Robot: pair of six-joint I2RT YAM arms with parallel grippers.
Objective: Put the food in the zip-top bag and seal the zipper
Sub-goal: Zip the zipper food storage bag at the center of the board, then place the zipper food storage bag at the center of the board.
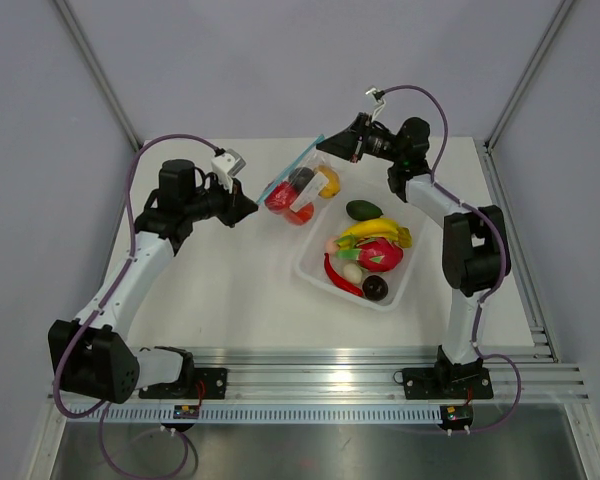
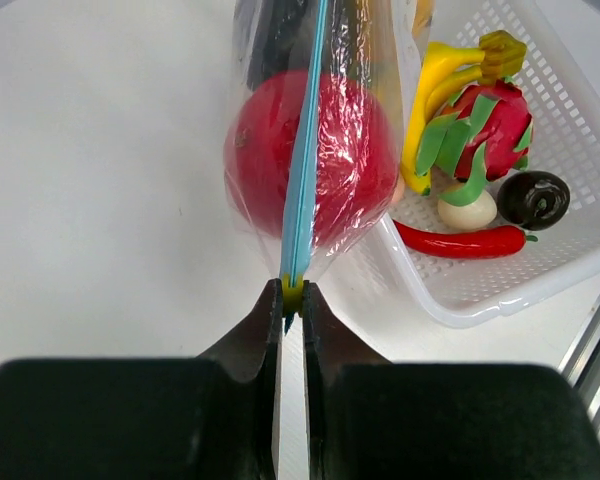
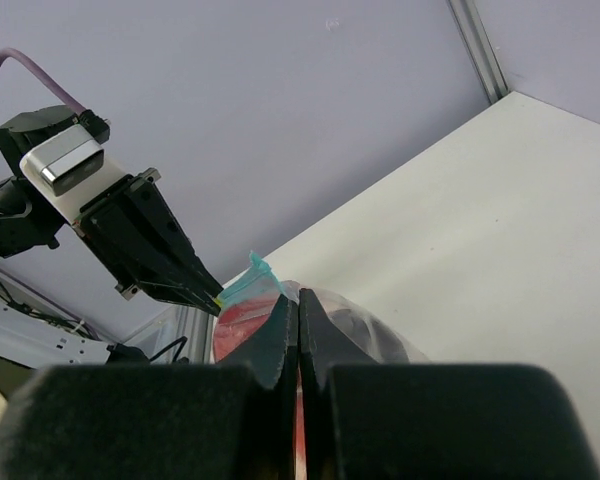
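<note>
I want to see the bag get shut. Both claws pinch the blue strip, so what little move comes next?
Probably the right gripper lets go of the zipper, then the left gripper does too: each pinches one end of the strip, and a red fruit sits inside the zip-top bag.

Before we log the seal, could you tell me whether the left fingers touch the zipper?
Touching: the left wrist view shows the left fingers pinching the zipper end.

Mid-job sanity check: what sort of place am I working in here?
Probably a lab robot test cell, not a kitchen: a white table edged by aluminium rail, plain grey walls, and toy food in a white basket.
</note>
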